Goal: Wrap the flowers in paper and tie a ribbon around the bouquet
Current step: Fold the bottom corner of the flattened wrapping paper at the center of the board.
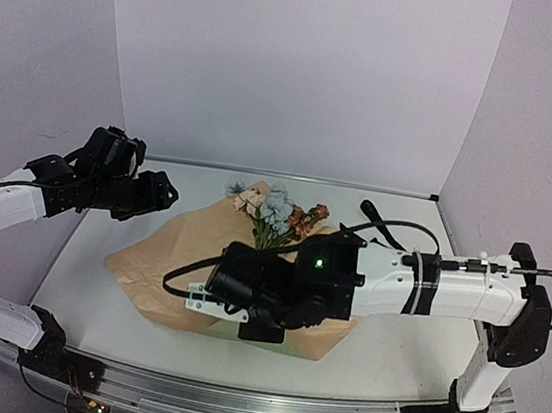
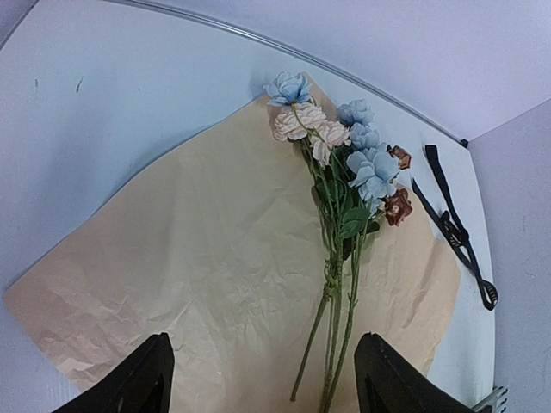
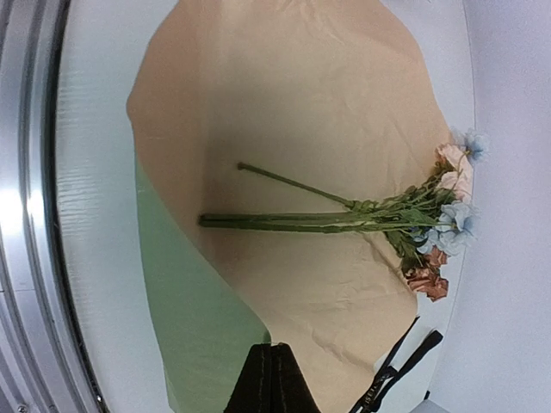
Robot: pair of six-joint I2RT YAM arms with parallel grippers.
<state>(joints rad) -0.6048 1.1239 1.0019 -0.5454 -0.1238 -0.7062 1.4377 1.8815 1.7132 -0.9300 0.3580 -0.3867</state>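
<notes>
The paper [image 2: 198,249] lies spread on the table, tan side up. The flowers [image 2: 344,172] rest on it, with blue, cream and brownish heads toward the back wall and stems toward me. My right gripper [image 3: 272,353] is shut on the paper's near edge and holds it lifted, so the green underside [image 3: 189,301] shows beside the stems [image 3: 293,219]. My left gripper [image 2: 263,361] hangs open above the paper's left part and touches nothing. The black ribbon [image 2: 452,228] lies on the table to the right of the flower heads.
White walls close in the table on the left, back and right. A metal rail [image 3: 26,215] runs along the near edge. The right arm's body [image 1: 287,283] covers the paper's near right part in the top view.
</notes>
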